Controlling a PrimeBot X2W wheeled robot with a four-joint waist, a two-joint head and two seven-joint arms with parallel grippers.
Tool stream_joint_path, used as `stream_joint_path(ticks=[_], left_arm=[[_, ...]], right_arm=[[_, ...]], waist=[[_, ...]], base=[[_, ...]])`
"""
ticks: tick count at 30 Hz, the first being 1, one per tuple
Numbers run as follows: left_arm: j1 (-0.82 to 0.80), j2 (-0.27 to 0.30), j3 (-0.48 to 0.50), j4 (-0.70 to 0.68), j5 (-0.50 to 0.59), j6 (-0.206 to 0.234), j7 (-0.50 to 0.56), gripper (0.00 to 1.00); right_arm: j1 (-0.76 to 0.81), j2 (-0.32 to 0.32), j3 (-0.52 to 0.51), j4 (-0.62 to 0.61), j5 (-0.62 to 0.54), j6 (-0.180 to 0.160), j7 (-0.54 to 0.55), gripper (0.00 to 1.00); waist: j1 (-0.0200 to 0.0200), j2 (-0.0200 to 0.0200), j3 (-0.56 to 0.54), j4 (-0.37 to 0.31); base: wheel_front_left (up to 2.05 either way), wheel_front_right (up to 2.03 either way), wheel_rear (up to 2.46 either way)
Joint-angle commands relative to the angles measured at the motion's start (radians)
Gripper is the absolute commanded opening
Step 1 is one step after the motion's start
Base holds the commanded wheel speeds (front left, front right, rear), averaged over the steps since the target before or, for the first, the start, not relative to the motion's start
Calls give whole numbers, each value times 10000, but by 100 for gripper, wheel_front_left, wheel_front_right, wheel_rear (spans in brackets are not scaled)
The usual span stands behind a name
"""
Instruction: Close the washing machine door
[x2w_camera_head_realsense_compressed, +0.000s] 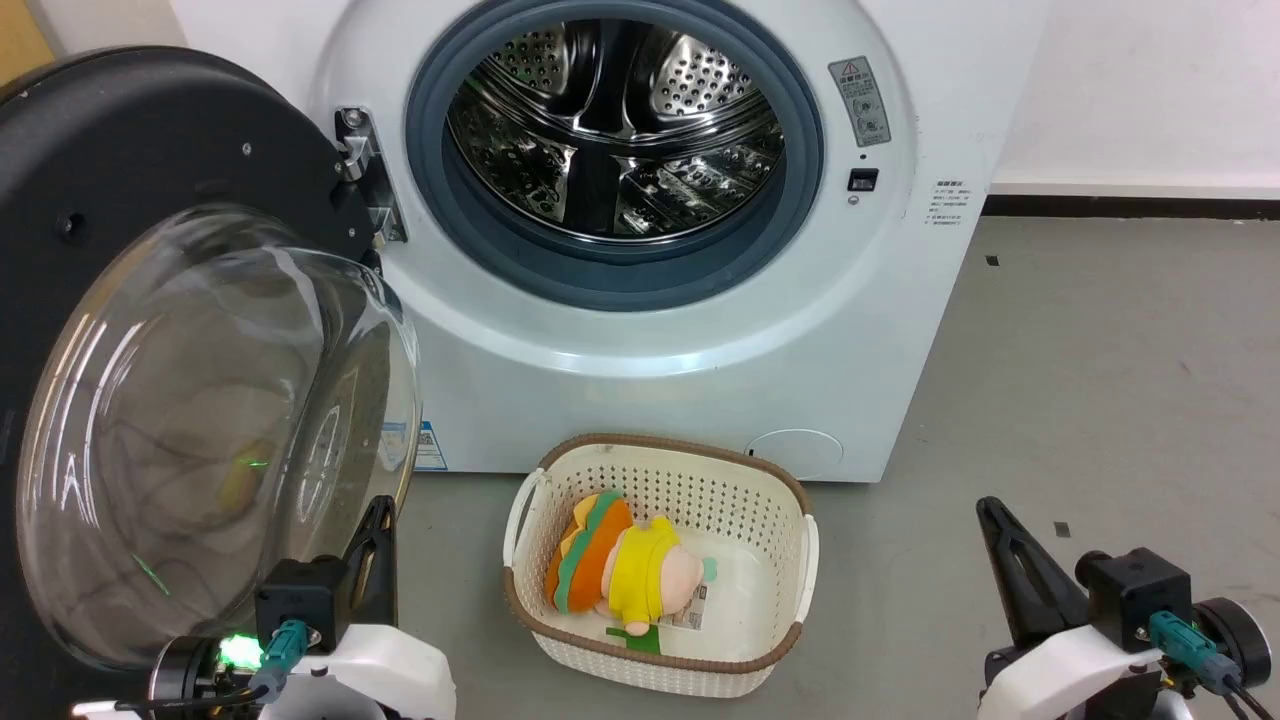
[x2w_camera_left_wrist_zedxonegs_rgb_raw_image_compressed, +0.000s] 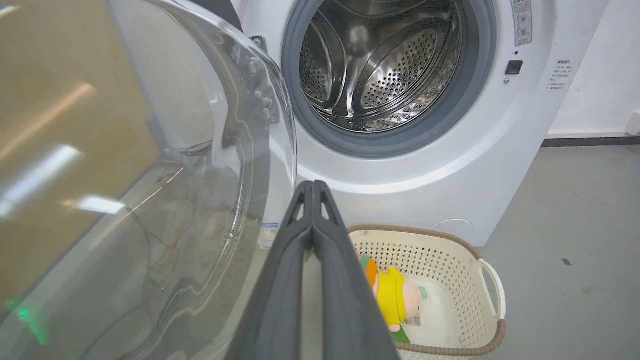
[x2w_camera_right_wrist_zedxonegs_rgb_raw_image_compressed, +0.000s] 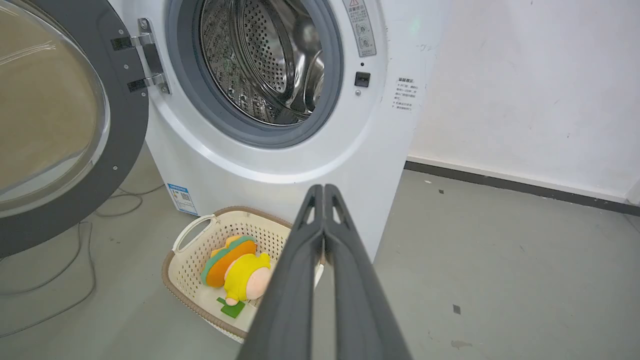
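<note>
Washing machine (x2w_camera_head_realsense_compressed: 650, 400), white front-loader, stands on grey floor (x2w_camera_head_realsense_compressed: 1100, 400) against a white wall. The washing machine door (x2w_camera_head_realsense_compressed: 200, 400) is swung wide open to the robot's left on a metal hinge (x2w_camera_head_realsense_compressed: 365, 170), with its black frame and bulging glass bowl facing the head camera at the left of that view. The steel drum (x2w_camera_head_realsense_compressed: 615, 120) is exposed and ringed by a grey gasket (x2w_camera_head_realsense_compressed: 805, 160).

A cream perforated basket (x2w_camera_head_realsense_compressed: 700, 480) with a brown rim sits on the floor just in front of the machine, below the drum opening. Inside it lies a plush toy (x2w_camera_head_realsense_compressed: 620, 565), yellow, orange and green.

Left gripper (x2w_camera_left_wrist_zedxonegs_rgb_raw_image_compressed: 312, 186): fingers pressed together, holding nothing, low beside the lower right edge of the glass bowl; can't tell if it touches. Right gripper (x2w_camera_right_wrist_zedxonegs_rgb_raw_image_compressed: 324, 188): fingers also together and empty, low on the right, well apart from the machine.

A small blue label (x2w_camera_head_realsense_compressed: 430, 445) sits low on the machine front, next to the door edge.
</note>
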Motion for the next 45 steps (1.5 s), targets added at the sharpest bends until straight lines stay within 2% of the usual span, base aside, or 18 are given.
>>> stream_joint_path(ticks=[1,25,26,39,40,41,42,45], left_arm=[[-94,1,9,-39,30,-43,3,0],[-94,1,9,-39,30,-43,3,0],[0,0,-2,0,0,0,0,100],[-64,0,-121,55,-42,237,-210,100],[-73,0,-133,57,-43,260,-231,64],[-83,0,-144,56,-40,283,-252,24],[-93,0,-155,56,-41,304,-273,0],[-135,7,-184,47,-37,357,-336,0]], right_arm=[[-140,47,-3,-39,-78,6,5,0],[-140,47,-3,-39,-78,6,5,0],[0,0,-2,0,0,0,0,100],[9,4,-150,-3,218,-1,-210,100],[12,4,-161,-8,241,-1,-231,100],[13,5,-174,-15,262,-1,-252,100],[14,5,-187,-24,287,-1,-273,100],[19,6,-230,-47,355,-1,-336,100]], waist=[[0,0,0,0],[0,0,0,0],[0,0,0,0],[0,0,19,2],[0,0,21,3],[0,0,22,6],[0,0,24,9],[0,0,28,27]], base=[[0,0,0],[0,0,0],[0,0,0],[0,0,0],[0,0,0],[0,0,0],[0,0,0],[0,0,0]])
